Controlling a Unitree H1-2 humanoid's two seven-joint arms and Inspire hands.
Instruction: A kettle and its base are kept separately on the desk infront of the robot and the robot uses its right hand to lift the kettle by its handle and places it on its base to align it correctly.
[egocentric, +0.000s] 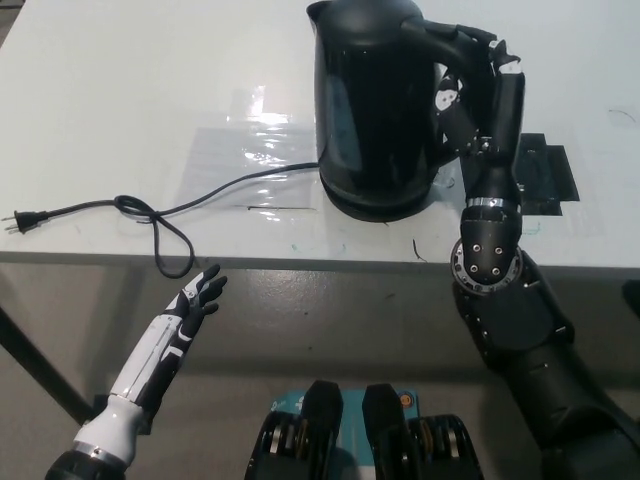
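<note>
White desk (120, 90), kettle base (375, 205), power cord (150, 215), black tape patch (545, 175)

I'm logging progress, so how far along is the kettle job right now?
Mostly done: the black plastic kettle stands upright on its round black base, whose cord trails left across the white desk. In hand: the black right hand grips the kettle's handle. Left: letting go. The white left hand rests open below the desk edge.
</note>
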